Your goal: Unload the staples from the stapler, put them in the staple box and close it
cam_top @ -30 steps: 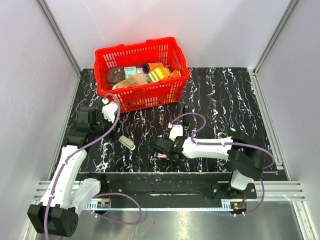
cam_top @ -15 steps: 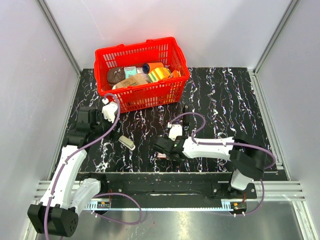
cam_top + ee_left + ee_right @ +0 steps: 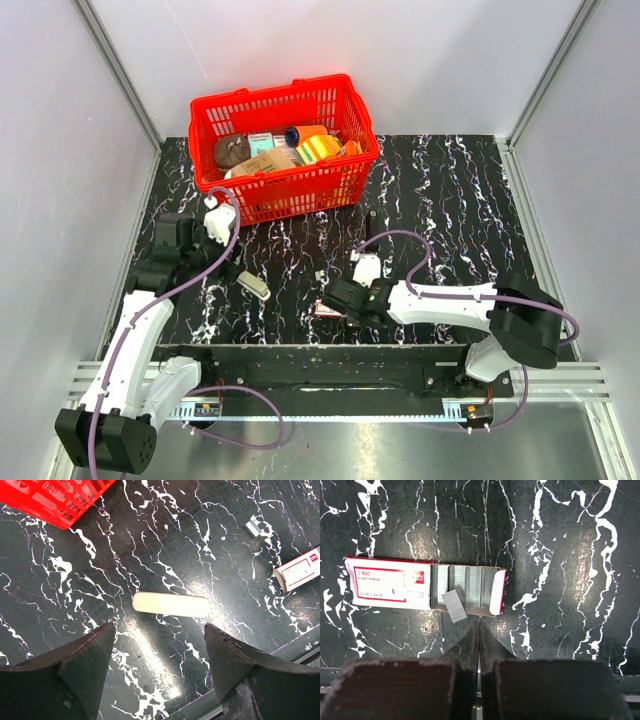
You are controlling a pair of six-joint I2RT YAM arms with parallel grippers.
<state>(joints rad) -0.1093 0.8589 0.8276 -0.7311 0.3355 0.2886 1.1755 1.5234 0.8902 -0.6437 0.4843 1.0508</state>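
The left gripper (image 3: 158,626) hangs wide open over the little white stapler (image 3: 171,604), which lies flat on the table (image 3: 200,530) with nothing holding it. Further right, a loose strip of staples (image 3: 454,605) rests on the open staple box (image 3: 385,587). The right gripper (image 3: 479,630) is closed tight and empty, just beside it. The job looks almost done, though more staples may hide inside

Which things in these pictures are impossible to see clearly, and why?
Top view: the staple box is tiny and partly covered by the right gripper.
Left wrist view: the right edge cuts the staple box off.
Right wrist view: the box's small print is too blurred to read.
Left wrist view: the pale oblong thing, perhaps the stapler, shows only its outside.
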